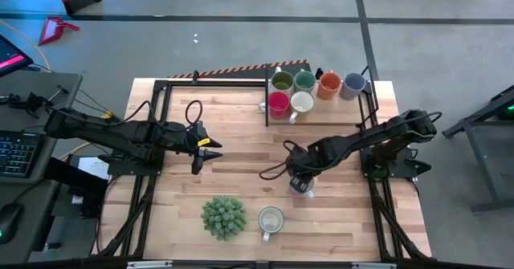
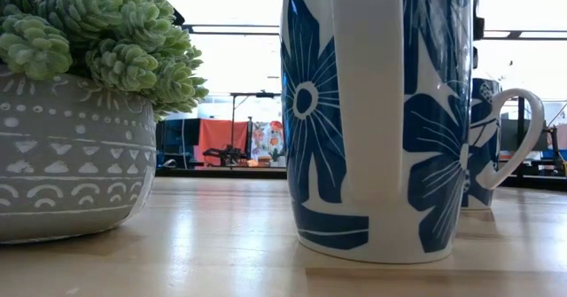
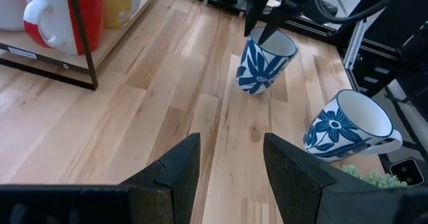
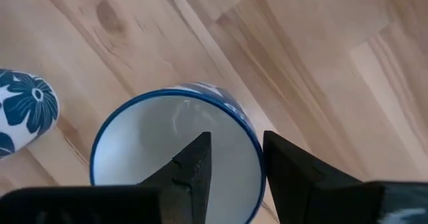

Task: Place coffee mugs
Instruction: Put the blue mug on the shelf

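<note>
— What stood around your work?

— You had the wooden table (image 1: 241, 132), then the black rack (image 1: 320, 121) at its far edge, then the spiky plant (image 1: 223, 218) at the near edge.

— What did the rack hold?

— Six mugs (image 1: 302, 102) in two rows: olive, teal, orange and blue-grey behind, red and white in front.

— And the loose ones?

— Two blue-flowered mugs. One (image 1: 271, 220) sat just right of the plant. Your right gripper (image 4: 235, 158) straddled the rim of the other (image 4: 175, 150), mid-table: one finger inside, one outside.

— The left?

— Your left gripper (image 3: 231, 156) hovered left of centre, fingers apart, holding nothing.
</note>
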`<action>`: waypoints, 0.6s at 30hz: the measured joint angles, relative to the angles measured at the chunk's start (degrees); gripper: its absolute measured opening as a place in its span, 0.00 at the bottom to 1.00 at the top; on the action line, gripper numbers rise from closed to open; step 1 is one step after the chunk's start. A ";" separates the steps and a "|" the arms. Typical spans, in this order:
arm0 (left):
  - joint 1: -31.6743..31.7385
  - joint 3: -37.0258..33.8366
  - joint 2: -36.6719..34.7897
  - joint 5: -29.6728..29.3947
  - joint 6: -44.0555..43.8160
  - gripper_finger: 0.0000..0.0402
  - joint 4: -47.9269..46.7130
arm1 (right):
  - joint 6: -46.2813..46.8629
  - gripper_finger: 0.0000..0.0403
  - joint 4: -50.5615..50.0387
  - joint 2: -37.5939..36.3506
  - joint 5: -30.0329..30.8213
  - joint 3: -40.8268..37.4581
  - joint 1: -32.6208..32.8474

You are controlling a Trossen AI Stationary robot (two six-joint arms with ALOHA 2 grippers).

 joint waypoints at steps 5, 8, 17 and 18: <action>0.00 0.00 0.00 0.00 -0.01 0.38 0.02 | 1.96 0.28 2.29 0.00 -0.05 -2.42 0.30; 0.00 0.00 0.00 0.00 0.00 0.38 0.03 | 3.23 0.28 3.30 0.01 -0.33 -4.30 0.30; 0.00 0.00 0.00 -0.02 0.00 0.38 0.02 | 5.12 0.28 10.09 0.02 0.55 -8.93 0.26; 0.00 0.00 0.00 -0.02 0.00 0.38 0.02 | 5.75 0.28 10.88 0.02 0.87 -9.32 0.26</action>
